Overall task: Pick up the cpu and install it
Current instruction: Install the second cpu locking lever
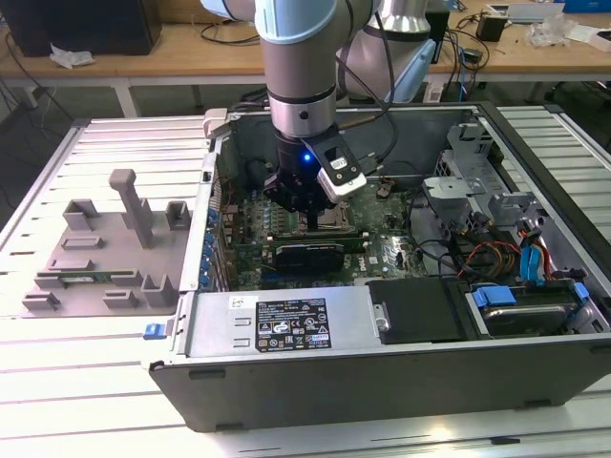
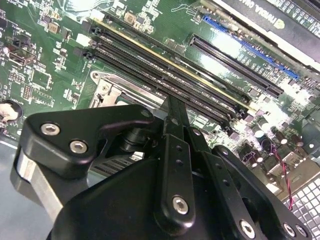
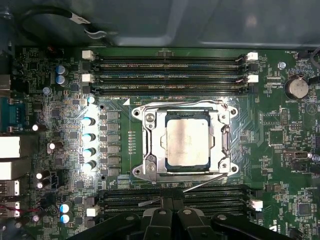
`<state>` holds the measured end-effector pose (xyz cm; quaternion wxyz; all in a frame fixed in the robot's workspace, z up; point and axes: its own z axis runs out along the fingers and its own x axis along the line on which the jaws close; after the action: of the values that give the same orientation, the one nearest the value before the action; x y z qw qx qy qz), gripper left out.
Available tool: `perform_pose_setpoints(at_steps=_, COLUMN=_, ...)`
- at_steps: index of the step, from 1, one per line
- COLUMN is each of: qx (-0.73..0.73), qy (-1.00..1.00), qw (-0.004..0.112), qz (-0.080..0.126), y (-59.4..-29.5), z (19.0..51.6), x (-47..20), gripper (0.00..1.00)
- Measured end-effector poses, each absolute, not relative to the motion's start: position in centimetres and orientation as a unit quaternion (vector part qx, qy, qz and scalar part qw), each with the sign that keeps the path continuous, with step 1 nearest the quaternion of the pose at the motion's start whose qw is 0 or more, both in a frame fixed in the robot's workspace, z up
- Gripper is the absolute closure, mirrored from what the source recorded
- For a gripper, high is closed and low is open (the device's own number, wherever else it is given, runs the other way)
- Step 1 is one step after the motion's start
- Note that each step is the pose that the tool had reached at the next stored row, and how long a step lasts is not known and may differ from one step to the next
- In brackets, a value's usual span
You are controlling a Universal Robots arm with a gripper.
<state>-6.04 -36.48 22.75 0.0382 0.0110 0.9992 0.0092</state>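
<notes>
The cpu [image 3: 187, 142] already sits flat inside the socket frame [image 3: 150, 142] on the motherboard [image 3: 280, 135], memory slots [image 3: 170, 65] at its twelve o'clock. The gripper [image 3: 171, 212] hovers at its six o'clock, holding nothing; its claw is shut. Placement looks done, and the frame appears unlatched.

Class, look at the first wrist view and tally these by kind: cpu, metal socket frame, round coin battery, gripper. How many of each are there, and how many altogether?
cpu: 1
metal socket frame: 1
round coin battery: 1
gripper: 1
Total: 4
</notes>
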Motion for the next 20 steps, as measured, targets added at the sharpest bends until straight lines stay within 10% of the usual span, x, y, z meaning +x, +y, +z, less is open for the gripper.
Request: perform_pose_setpoints(at_steps=20, qx=0.011, qy=0.999, qw=0.038, qz=0.017, y=-36.71, z=22.57, x=-6.15, gripper=0.89)
